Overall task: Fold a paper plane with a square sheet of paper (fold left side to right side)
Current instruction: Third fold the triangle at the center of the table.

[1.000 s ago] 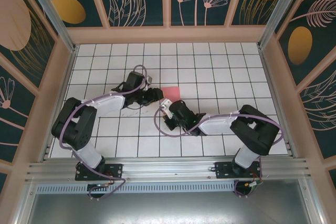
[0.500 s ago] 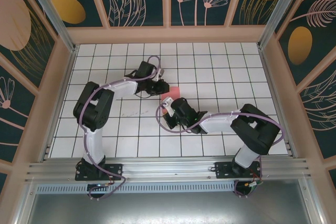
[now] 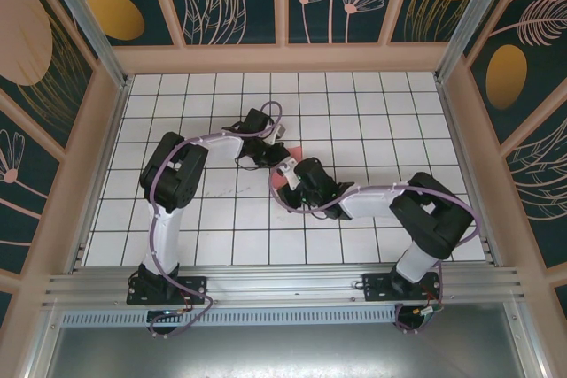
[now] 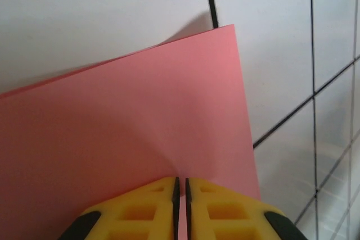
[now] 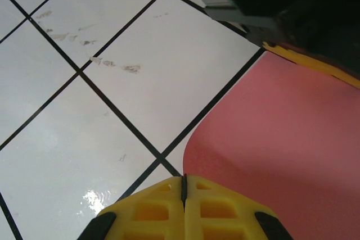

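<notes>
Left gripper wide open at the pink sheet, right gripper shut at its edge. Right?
No: the left wrist view shows the left gripper pinched nearly shut on the pink sheet, not wide open. The right gripper is shut at its edge, as stated.

From above, the left arm (image 3: pixel 217 141) and right arm (image 3: pixel 368 203) cover most of the square sheet of paper (image 3: pixel 279 179). Each wrist view crops its edges.
</notes>
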You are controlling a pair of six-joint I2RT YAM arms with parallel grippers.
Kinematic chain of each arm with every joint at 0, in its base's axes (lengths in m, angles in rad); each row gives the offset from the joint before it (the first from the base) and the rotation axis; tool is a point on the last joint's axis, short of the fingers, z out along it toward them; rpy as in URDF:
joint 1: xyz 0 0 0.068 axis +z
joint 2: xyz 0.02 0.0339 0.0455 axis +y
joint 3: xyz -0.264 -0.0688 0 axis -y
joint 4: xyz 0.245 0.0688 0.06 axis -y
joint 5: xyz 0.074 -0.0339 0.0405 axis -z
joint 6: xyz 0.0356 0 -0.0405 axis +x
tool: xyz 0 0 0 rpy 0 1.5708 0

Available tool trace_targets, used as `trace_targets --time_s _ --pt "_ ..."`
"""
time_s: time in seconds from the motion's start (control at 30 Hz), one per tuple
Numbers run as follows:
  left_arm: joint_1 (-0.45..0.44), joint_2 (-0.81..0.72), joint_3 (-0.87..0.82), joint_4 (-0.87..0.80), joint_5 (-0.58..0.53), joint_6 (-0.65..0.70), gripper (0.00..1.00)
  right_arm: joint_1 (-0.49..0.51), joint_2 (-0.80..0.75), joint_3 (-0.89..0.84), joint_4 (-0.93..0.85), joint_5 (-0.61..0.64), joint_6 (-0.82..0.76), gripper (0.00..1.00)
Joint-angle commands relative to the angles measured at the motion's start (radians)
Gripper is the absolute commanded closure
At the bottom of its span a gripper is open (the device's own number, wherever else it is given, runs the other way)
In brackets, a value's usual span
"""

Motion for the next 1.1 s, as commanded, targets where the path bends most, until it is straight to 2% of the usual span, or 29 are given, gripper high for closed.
trace_targets --time_s 0.0,0.27,0.47,1.07 --pt "-0.004 0.032 0.01 -0.047 -0.031 0.034 0.84 -0.033 0.013 0.03 -0.036 -0.063 0.051 1.0" --pt "-0.007 0.044 0.016 -0.052 -0.037 0.039 0.87 -0.124 0.031 0.045 -0.062 -0.131 0.11 1.0" --pt "-0.009 0.043 0.02 -0.055 -0.042 0.04 0.87 -0.177 0.054 0.067 -0.084 -0.13 0.138 1.0" --pt "-0.013 0.042 0.027 -0.058 -0.044 0.039 0.88 -0.22 0.088 0.095 -0.11 -0.076 0.179 1.0"
